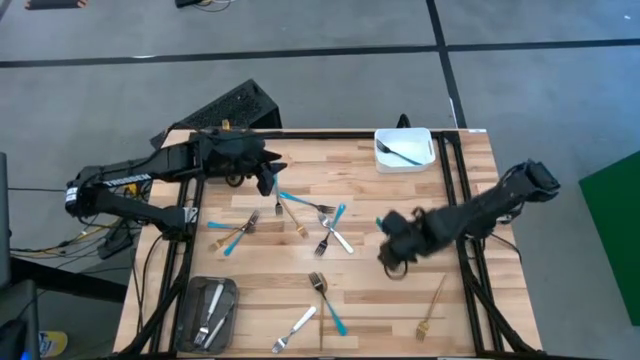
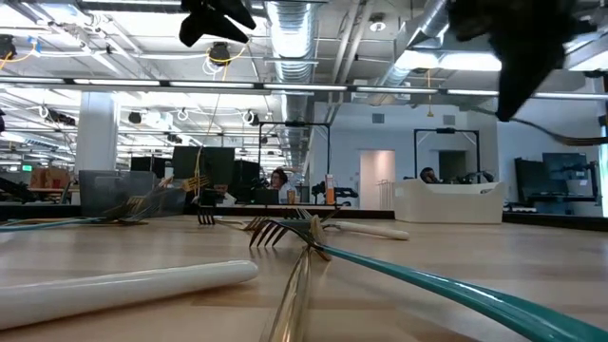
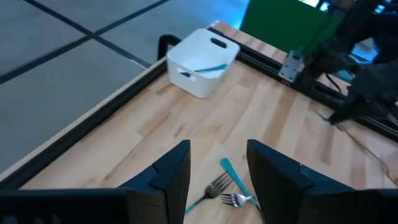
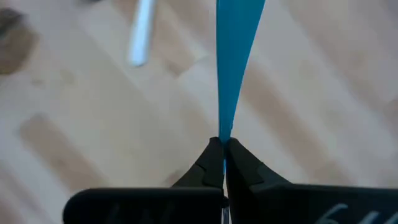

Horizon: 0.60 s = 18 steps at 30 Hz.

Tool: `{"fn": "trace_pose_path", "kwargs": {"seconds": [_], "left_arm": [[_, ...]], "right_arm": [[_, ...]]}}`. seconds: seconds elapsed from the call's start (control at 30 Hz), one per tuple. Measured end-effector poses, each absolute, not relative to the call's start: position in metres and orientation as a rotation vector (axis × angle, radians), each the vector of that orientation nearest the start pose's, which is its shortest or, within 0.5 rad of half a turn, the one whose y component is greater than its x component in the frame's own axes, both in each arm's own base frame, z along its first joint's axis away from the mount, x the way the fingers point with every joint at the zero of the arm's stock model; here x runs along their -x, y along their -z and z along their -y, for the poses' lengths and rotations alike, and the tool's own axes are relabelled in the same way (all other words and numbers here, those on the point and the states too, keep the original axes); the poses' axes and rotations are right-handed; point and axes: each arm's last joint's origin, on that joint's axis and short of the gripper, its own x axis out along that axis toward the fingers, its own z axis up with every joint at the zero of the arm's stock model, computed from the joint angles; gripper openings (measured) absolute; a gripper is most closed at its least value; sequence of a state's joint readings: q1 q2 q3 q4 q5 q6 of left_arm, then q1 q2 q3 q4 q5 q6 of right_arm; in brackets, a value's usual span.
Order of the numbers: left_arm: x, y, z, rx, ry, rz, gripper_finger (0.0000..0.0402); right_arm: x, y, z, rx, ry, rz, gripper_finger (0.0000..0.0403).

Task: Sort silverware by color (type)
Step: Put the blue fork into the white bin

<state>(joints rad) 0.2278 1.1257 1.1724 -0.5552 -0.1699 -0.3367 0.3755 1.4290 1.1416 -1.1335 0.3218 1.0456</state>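
Blue-handled, gold and white-handled forks lie scattered on the wooden table (image 1: 400,290). A blue and a white-handled fork cross near the middle. My left gripper (image 1: 268,178) hovers open above them, and the left wrist view shows forks (image 3: 231,190) on the table between its fingers, untouched. My right gripper (image 1: 385,238) is right of centre, shut on a blue-handled utensil (image 4: 231,56). A white bin (image 1: 404,150) at the far right holds one utensil. A dark tray (image 1: 208,312) at the near left holds white-handled pieces. My right gripper pinches the blue handle at its narrow end (image 4: 224,127) between the two fingertips (image 4: 211,163). The handle runs straight out ahead of the fingers and widens away from them. It is lifted clear of the table; a short teal tip (image 1: 380,222) shows beside the gripper.
A gold fork (image 1: 432,305) lies near the right edge. A white-handled fork (image 1: 295,328) and a blue one (image 1: 330,305) lie at the near middle, with more blue forks (image 1: 235,238) at left. Black rails (image 1: 455,190) border the table. People sit at desks far behind (image 2: 277,180).
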Motion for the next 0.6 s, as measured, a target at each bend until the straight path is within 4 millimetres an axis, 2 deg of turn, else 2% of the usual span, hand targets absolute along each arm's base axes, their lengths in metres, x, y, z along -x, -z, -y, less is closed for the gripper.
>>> {"fn": "trace_pose_path", "kwargs": {"seconds": [0.3,0.6], "left_arm": [[-0.222,-0.365,-0.064,0.377,-0.578,-0.427,0.0144],[-0.215,-0.354,-0.062,0.375,-0.608,-0.569,0.0144]], "right_arm": [[-0.245,-0.266,0.012,0.012,0.641,-1.261,0.0015],[-0.24,-0.27,0.111,0.141,0.697,-1.267,0.0016]]}}
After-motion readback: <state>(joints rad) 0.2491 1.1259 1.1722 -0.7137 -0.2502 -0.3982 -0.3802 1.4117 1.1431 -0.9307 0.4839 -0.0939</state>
